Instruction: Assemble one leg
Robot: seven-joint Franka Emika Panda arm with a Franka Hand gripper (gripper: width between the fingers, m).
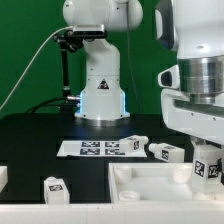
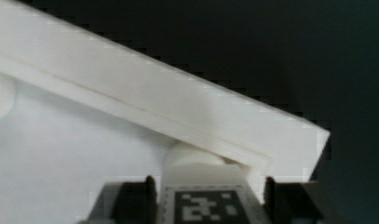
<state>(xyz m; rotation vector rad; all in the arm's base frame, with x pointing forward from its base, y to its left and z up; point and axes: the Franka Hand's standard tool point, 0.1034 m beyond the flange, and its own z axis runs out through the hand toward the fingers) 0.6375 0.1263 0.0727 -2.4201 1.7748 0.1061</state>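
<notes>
Tray wall (image 2: 168,95) just beside leg (image 2: 207,203)

The leg (image 2: 207,178) is seen as smooth white plastic, and a matt black-and-white printed tag is carried on its face. The tray-like body (image 2: 79,140) is formed of similar white plastic, smooth with a faint sheen. The fingers (image 2: 125,200) of the claw (image 2: 207,205) are finished in dull black. The desk (image 1: 40,135) is covered in matt black. The marker board (image 1: 95,148) is flat, white and matt. The arm (image 1: 100,75) is cased in glossy white.
</notes>
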